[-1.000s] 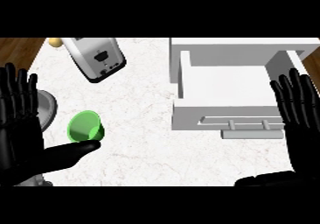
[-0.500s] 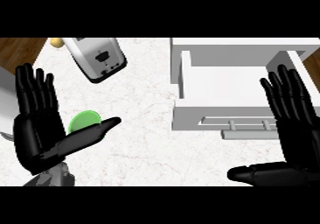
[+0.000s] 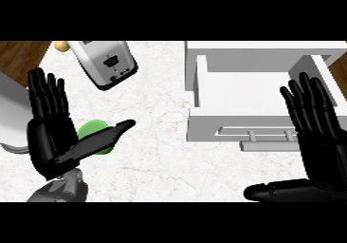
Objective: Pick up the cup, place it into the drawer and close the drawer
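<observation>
A green cup [image 3: 92, 130] lies on the white marble counter at the left, mostly hidden behind my left hand [image 3: 51, 137]. That hand is open, fingers straight and pointing up, with the thumb stretched to the right across the cup's front. The white drawer [image 3: 255, 90] stands pulled open at the upper right, its inside bare and its handle [image 3: 270, 136] on the near front. My right hand [image 3: 317, 142] is open at the right, fingers up, overlapping the drawer's right front corner, thumb pointing left along the bottom.
A silver toaster [image 3: 105, 63] sits tilted at the upper left of the counter, with a small yellow object [image 3: 61, 46] beside it. A grey metal object [image 3: 7, 107] shows at the far left edge. Wooden floor [image 3: 22, 54] lies beyond the counter's left side.
My left hand has moved right and up, coming in front of the green cup and covering most of it. My right hand has shifted slightly left and up near the drawer's front.
</observation>
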Motion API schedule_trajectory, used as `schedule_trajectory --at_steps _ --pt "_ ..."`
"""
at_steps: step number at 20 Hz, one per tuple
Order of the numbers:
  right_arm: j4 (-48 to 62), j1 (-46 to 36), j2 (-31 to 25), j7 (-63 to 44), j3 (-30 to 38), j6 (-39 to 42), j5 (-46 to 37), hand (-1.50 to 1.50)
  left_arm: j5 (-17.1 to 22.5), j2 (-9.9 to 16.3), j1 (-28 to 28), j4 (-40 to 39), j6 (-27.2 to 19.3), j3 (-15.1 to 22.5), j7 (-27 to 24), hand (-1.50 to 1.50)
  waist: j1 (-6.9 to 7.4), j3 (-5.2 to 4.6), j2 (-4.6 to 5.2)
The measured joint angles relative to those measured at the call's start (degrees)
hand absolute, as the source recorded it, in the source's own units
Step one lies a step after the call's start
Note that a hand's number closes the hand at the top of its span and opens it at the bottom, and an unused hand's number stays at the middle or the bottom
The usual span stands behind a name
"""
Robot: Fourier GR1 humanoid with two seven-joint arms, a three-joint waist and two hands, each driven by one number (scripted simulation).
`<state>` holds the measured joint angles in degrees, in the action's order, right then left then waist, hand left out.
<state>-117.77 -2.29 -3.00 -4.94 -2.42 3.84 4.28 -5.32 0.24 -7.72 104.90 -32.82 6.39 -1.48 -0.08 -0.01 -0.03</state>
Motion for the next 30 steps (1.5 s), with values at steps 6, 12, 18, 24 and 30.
schedule_trajectory --at_steps 6,12,18,24,30 --pt "0.8 -1.1 -0.4 0.5 1.5 0.7 0.6 -1.5 0.1 0.0 -0.3 -1.5 -1.1 -0.7 0.6 -1.5 0.04 0.01 0.0" --pt "1.0 -2.5 -0.7 -0.9 2.7 0.6 1.3 -1.5 2.1 -0.1 3.2 -3.4 -2.8 0.8 -1.8 -1.5 0.05 0.02 0.01" --pt "1.0 -3.1 -1.2 -1.3 3.8 1.0 2.2 -1.5 5.9 0.2 6.6 -6.2 -1.5 -1.3 -5.8 -1.5 0.09 -0.01 0.0" --pt "-0.3 -2.7 -1.3 -2.5 4.0 1.3 2.8 -1.5 8.9 0.0 8.2 -11.8 -2.2 -2.8 -11.4 -1.5 0.05 -0.01 0.01" --pt "-1.3 -2.8 -1.6 -3.6 4.2 1.6 3.0 -1.5 12.1 0.0 9.5 -17.2 0.8 -5.5 -16.8 -1.5 0.07 0.0 0.02"
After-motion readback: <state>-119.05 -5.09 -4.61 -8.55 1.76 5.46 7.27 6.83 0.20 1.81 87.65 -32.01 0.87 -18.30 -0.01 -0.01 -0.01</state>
